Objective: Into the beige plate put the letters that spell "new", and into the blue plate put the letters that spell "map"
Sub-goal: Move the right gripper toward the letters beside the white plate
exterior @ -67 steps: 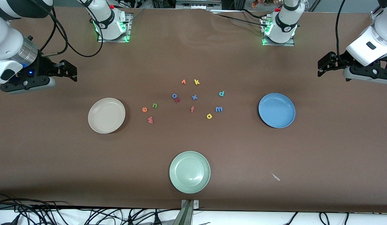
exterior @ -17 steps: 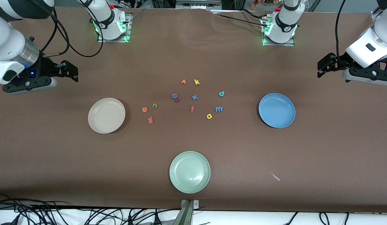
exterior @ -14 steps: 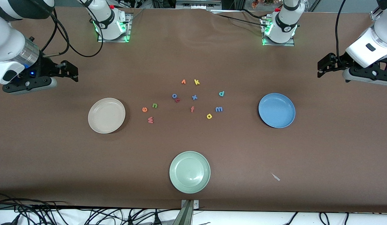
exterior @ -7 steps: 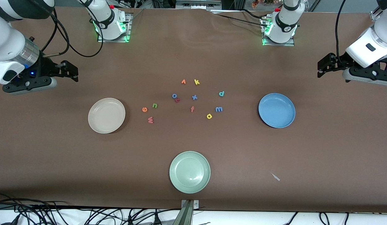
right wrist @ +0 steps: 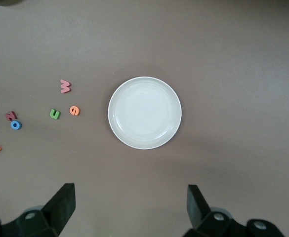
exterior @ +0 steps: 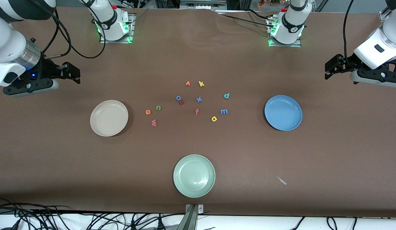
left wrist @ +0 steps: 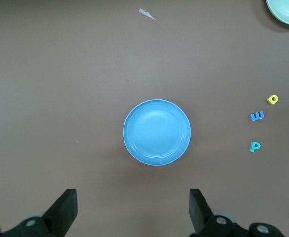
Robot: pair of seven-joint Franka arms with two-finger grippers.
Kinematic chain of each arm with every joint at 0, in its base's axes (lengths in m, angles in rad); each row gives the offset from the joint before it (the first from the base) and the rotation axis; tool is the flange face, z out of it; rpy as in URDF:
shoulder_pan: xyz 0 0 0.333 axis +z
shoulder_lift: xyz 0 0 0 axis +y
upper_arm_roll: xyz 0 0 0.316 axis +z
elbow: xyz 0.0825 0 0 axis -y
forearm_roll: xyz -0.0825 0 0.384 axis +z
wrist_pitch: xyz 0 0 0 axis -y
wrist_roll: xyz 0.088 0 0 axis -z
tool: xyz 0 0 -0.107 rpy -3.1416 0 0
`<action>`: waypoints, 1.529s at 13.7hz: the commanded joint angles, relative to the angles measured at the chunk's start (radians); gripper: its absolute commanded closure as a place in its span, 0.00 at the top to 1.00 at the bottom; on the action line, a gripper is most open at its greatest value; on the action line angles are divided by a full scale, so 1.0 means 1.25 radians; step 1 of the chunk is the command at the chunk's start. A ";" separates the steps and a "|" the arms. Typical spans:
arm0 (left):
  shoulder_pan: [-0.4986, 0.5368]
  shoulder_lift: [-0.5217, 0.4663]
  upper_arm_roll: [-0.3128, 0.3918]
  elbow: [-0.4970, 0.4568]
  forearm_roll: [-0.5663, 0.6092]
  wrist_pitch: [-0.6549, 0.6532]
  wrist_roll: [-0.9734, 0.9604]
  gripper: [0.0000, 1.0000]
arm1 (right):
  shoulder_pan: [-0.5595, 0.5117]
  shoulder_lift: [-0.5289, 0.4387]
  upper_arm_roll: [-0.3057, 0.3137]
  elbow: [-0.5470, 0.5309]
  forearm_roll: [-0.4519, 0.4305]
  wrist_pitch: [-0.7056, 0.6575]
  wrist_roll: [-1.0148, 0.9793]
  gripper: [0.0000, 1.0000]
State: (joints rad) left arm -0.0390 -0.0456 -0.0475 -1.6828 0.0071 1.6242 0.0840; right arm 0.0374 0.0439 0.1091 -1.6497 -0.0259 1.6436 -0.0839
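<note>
Table [exterior: 198, 57] in the front view carries three plates: beige plate [exterior: 109, 118] toward the right arm's end, blue plate [exterior: 283, 112] toward the left arm's end, green plate [exterior: 194, 175] nearest the camera. All three are empty. Between beige and blue plates lie the letters. Green n [exterior: 158, 108], orange e [exterior: 148, 111] and red w [exterior: 154, 122] sit close together near the beige plate. Blue m [exterior: 224, 111], yellow a [exterior: 214, 118] and teal p [exterior: 227, 95] sit nearer the blue plate. Spare letters lie between the groups: v [exterior: 187, 83], k [exterior: 201, 84], o [exterior: 178, 98], x [exterior: 199, 99], f [exterior: 197, 111].

Left wrist view: left gripper [left wrist: 132, 212] hangs open and empty above bare table beside the blue plate [left wrist: 156, 132]; m [left wrist: 257, 116], a [left wrist: 272, 99], p [left wrist: 255, 146] lie apart from it.

Right wrist view: right gripper [right wrist: 129, 210] hangs open and empty beside the beige plate [right wrist: 144, 112]; e [right wrist: 74, 110], n [right wrist: 55, 114], w [right wrist: 65, 86] lie just beside it.
</note>
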 commanded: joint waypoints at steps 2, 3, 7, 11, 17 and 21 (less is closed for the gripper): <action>0.002 0.011 -0.001 0.027 -0.007 -0.022 0.013 1.00 | 0.002 0.002 0.007 -0.003 -0.012 0.001 0.001 1.00; 0.002 0.011 -0.001 0.027 -0.007 -0.022 0.014 1.00 | 0.004 0.003 0.007 -0.003 -0.012 0.002 0.002 1.00; 0.002 0.010 -0.002 0.027 -0.008 -0.023 0.014 1.00 | 0.023 0.025 0.007 -0.003 -0.014 0.008 0.007 1.00; 0.005 0.017 0.004 0.027 -0.008 -0.022 0.017 1.00 | 0.029 0.034 0.007 -0.002 -0.014 0.014 0.007 1.00; 0.004 0.018 0.004 0.028 -0.007 -0.023 0.015 1.00 | 0.060 0.057 0.007 -0.002 -0.014 0.042 0.008 1.00; 0.004 0.018 0.000 0.028 -0.008 -0.023 0.013 1.00 | 0.111 0.070 0.007 -0.015 -0.015 0.089 0.064 1.00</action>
State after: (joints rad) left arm -0.0387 -0.0353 -0.0430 -1.6806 0.0071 1.6212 0.0840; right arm 0.1405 0.1343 0.1177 -1.6526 -0.0259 1.7296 -0.0581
